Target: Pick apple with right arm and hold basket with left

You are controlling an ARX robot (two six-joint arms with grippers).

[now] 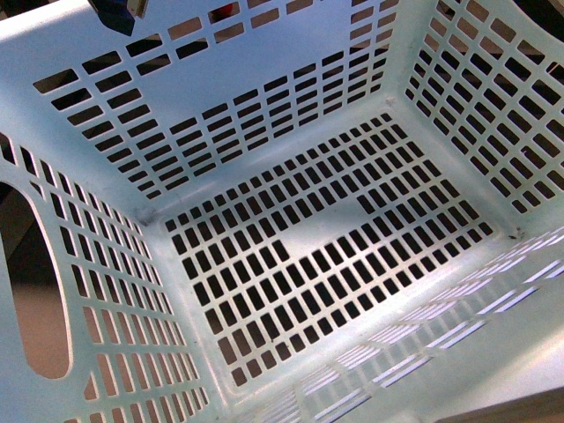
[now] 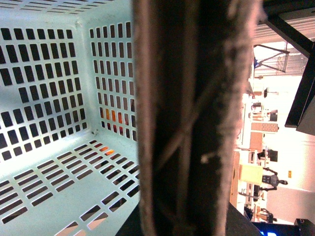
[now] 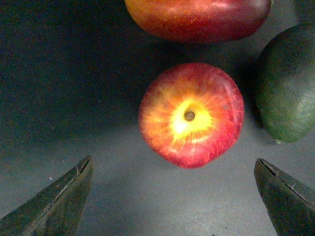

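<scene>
The right gripper (image 3: 173,160) hangs over the apple (image 3: 191,114) with its two fingers spread wide and nothing between them; the apple sits on a dark surface (image 3: 59,73), dimple turned toward the wrist camera, just beside a dark green fruit (image 3: 288,83) and near a larger red-orange fruit (image 3: 197,17). The basket (image 1: 264,53) fills the front view with its slotted walls and floor; its grey-brown handle (image 2: 197,118) runs blurred across the left wrist view, so close that I cannot tell whether the left gripper is closed on it.
</scene>
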